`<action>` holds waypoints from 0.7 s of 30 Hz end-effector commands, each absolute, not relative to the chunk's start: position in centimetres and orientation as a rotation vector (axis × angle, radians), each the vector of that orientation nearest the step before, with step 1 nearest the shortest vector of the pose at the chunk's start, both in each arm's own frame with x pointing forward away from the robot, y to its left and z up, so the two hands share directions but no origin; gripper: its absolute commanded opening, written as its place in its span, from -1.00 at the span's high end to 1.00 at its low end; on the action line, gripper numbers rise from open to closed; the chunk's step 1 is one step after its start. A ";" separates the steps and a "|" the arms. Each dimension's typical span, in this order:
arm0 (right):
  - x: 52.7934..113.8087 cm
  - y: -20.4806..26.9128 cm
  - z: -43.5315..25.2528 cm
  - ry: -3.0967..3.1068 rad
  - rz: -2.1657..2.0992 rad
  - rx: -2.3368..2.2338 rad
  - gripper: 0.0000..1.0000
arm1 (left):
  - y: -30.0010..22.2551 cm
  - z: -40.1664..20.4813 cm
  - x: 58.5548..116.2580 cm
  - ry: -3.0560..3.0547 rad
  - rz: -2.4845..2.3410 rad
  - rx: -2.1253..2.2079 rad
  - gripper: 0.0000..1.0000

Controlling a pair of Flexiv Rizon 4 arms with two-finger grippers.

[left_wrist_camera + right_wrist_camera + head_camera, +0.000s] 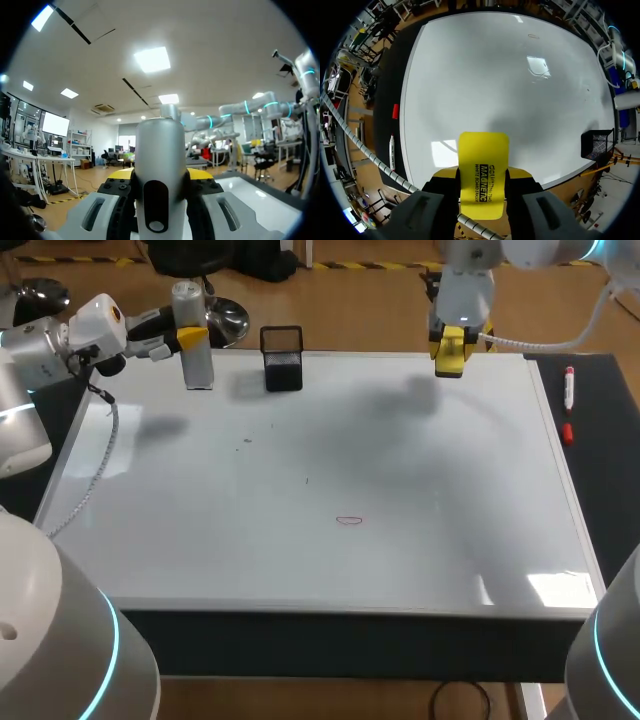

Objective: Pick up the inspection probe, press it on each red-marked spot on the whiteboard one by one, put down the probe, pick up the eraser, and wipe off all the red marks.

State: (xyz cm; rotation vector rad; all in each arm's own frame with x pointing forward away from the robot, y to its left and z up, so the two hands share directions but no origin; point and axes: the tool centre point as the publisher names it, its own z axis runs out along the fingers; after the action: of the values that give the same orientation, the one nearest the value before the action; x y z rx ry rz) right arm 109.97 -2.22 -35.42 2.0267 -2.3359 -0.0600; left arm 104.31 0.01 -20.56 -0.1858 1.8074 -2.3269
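The whiteboard covers nearly the whole bench. From how things lie, I judge the task is at the turn from probing to wiping: each arm has its tool in hand, and only one mark shows on the board.

The left arm comes in high over the far left corner, wrist level and fingers pointing sideways across the board. The right arm hangs over the far edge right of the middle, wrist turned down so it looks back over the white surface.

The left end effector is closed on the inspection probe, a silver cylinder held upright at that far left corner. Its foot is clear of the board. Just beside it stands a black mesh holder.

The right end effector grips the yellow eraser from both sides, held clear above the board.

A marker lies off the board's right edge. The single red mark sits near the middle of the board, well apart from both tools.

The next move, I think, calls for putting the probe down. Then the right arm must carry the eraser toward the near side, lower it flat on the mark and rub across it.
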 end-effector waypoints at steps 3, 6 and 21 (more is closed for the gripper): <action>110.0 -2.3 -35.3 -2.334 -0.055 2.029 1.00 | -0.1 -20.4 104.1 1.806 -2.322 -0.189 1.00; 110.0 -2.3 -35.3 -2.334 -0.055 2.029 1.00 | -0.1 -20.4 104.1 1.806 -2.322 -0.189 1.00; 110.0 -2.3 -35.3 -2.334 -0.055 2.029 1.00 | -1.0 -19.9 102.0 1.795 -2.342 -0.126 1.00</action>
State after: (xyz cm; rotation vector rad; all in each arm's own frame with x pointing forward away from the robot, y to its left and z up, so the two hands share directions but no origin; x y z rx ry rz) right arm 109.94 -2.23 -35.42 2.0273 -2.3366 -0.0589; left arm 102.92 -0.80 -19.95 -0.1172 1.7976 -2.3541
